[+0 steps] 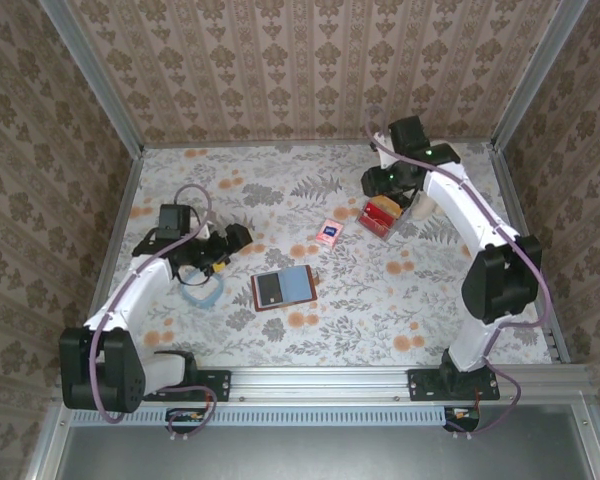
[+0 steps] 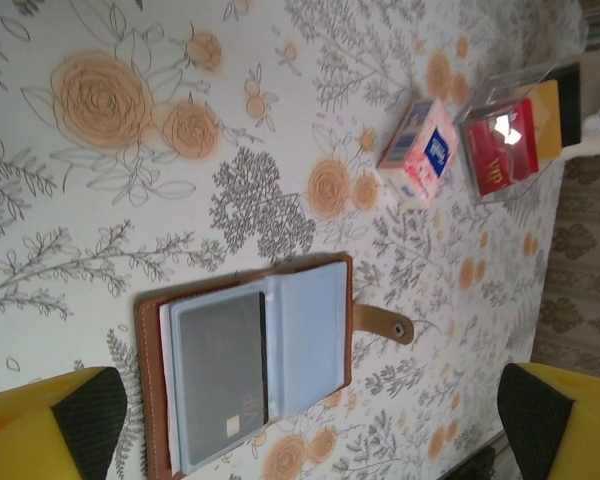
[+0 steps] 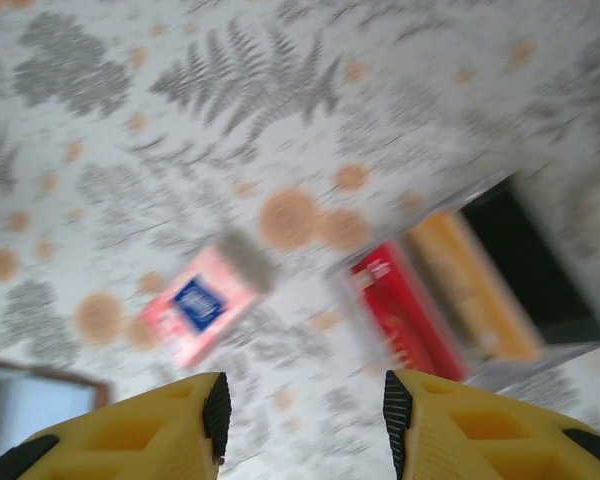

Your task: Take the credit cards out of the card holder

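Observation:
The brown card holder (image 1: 283, 288) lies open in the middle of the table, its strap to the right. In the left wrist view the card holder (image 2: 250, 370) shows a dark grey card (image 2: 218, 372) marked VIP inside the left blue sleeve; the right sleeve looks empty. My left gripper (image 1: 225, 250) hovers just left of the holder, open, and in its own view the left gripper (image 2: 310, 410) has the holder between its spread fingers with nothing held. My right gripper (image 1: 385, 182) is open at the far right; in the blurred right wrist view the right gripper (image 3: 305, 415) is at the clear tray of cards.
A pink and blue card pack (image 1: 328, 232) lies beyond the holder. A clear tray (image 1: 380, 215) with red, orange and black cards sits under the right gripper; the red card (image 3: 405, 310) is blurred. A light-blue loop (image 1: 202, 291) lies by the left arm. Patterned walls enclose the table.

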Controlling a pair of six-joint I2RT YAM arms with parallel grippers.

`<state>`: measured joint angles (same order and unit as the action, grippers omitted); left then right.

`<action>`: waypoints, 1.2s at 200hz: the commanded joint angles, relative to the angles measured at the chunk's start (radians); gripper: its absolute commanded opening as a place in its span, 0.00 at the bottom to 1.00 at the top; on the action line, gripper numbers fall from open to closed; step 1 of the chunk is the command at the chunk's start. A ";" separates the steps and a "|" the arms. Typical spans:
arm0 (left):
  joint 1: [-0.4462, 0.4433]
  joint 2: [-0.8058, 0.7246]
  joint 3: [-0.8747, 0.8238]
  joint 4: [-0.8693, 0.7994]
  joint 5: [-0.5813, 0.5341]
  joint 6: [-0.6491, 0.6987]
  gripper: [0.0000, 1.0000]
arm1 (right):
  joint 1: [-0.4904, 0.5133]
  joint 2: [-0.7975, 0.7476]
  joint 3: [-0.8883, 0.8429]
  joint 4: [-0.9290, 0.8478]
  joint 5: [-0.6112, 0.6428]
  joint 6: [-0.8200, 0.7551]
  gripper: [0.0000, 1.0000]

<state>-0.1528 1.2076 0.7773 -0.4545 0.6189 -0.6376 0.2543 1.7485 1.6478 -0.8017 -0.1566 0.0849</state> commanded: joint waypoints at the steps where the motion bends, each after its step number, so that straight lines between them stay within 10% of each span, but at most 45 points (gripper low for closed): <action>1: -0.036 -0.026 -0.029 -0.038 -0.061 -0.031 0.96 | 0.071 -0.083 -0.149 0.089 -0.185 0.249 0.49; 89: -0.162 0.013 -0.107 -0.005 -0.164 -0.124 0.75 | 0.489 0.035 -0.372 0.447 -0.203 0.648 0.44; 164: -0.229 0.132 -0.120 0.067 -0.205 -0.190 0.34 | 0.540 0.212 -0.362 0.517 -0.181 0.739 0.28; 240: -0.237 0.226 -0.109 0.084 -0.205 -0.178 0.17 | 0.540 0.286 -0.340 0.545 -0.256 0.732 0.22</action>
<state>-0.3813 1.4155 0.6678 -0.3859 0.4187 -0.8173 0.7902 2.0102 1.2835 -0.2745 -0.3748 0.8082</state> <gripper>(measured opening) 0.187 0.231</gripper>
